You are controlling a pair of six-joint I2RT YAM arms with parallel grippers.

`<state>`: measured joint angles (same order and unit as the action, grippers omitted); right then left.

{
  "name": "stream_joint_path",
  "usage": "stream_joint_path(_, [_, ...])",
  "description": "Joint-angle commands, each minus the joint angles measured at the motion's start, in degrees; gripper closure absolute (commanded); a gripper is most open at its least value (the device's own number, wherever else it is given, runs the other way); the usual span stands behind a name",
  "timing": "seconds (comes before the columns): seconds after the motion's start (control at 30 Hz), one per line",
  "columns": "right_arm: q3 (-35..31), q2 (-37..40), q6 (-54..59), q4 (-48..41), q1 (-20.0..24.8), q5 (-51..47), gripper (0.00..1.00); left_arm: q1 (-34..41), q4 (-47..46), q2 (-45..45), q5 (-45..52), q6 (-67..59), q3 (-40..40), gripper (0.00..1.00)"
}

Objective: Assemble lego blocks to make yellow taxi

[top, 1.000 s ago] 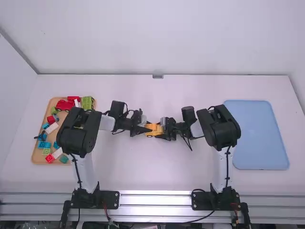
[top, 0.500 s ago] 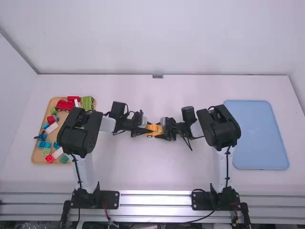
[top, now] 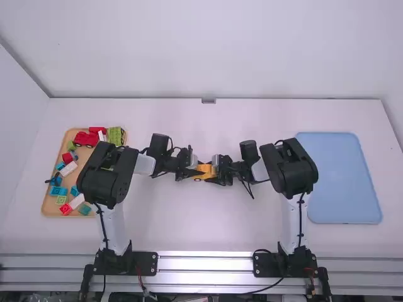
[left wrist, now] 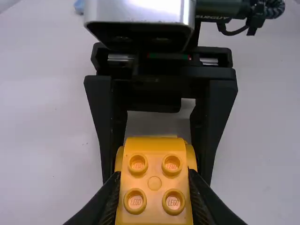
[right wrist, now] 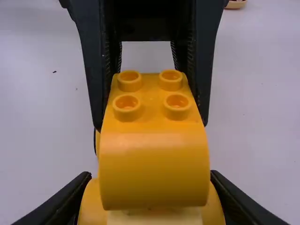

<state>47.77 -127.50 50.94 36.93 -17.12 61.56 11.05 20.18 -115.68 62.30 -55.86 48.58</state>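
Note:
In the high view, the yellow vehicle (top: 206, 168) is at mid-table between my left gripper (top: 192, 171) and my right gripper (top: 217, 172), which face each other. The left wrist view has my left gripper (left wrist: 153, 180) shut on a yellow curved brick (left wrist: 154, 159) with studs on top. My right gripper (right wrist: 150, 179) grips the sides of the wider yellow car base (right wrist: 92, 204) in the right wrist view. The yellow curved brick (right wrist: 154, 164) stands over that base there, its studded end between the left gripper's fingers. Whether the brick and base are fully joined, I cannot tell.
At the far left, a tan tray (top: 49, 202) holds several coloured bricks, a red vehicle (top: 85, 139) and a green brick (top: 115, 134), partly behind the left arm. A flat blue tray (top: 343, 179) lies right of the right arm.
My left gripper has shifted slightly to the right along the yellow vehicle, closer to my right gripper. The right arm has kept still.

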Motion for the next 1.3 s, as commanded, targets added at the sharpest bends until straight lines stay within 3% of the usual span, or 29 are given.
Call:
stream_joint_path(0.0, [-0.2,-0.8,0.3,-0.3,-0.2,0.1,0.43,0.7,-0.7,-0.9,-2.1,0.6,-1.4,0.97])
stream_joint_path(0.47, [-0.2,-0.8,0.3,-0.3,-0.2,0.0,0.43,4.4,-9.4,-2.4,-15.4,-0.2,0.9,0.98])
stream_joint_path(1.1, [-0.2,-0.8,0.3,-0.1,-0.2,0.0,0.43,5.3,-15.8,-2.3,-17.1,-9.3,0.0,0.98])
stream_joint_path(1.27, [-0.2,-0.8,0.3,-0.1,-0.2,0.0,0.43,5.3,-16.6,-2.3,-22.9,-2.6,1.9,0.98])
